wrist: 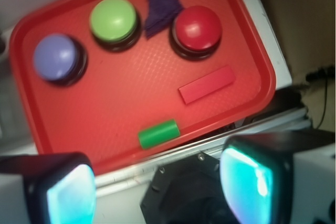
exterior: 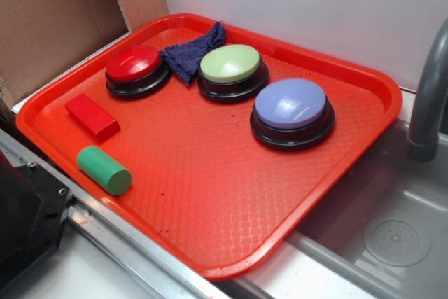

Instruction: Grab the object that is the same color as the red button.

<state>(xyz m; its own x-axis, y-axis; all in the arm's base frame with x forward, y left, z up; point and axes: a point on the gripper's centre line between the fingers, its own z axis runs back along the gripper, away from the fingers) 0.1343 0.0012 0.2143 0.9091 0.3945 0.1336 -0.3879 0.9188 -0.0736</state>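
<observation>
A small solid red rectangular block [exterior: 92, 117] lies flat near the left edge of a textured orange-red plastic tray [exterior: 210, 201], between a round glossy red dome button [exterior: 134, 64] on a black base and a green cylinder [exterior: 103, 170] lying on its side; a crumpled dark blue cloth [exterior: 192, 52] sits between the red button and a pale green dome button [exterior: 230, 64]; a lavender-blue dome button [exterior: 290, 103] stands to the right; in the wrist view the pincer [wrist: 157, 187] hangs off the tray's near edge, fingers [wrist: 252, 179] apart, holding nothing, well clear of the block.
</observation>
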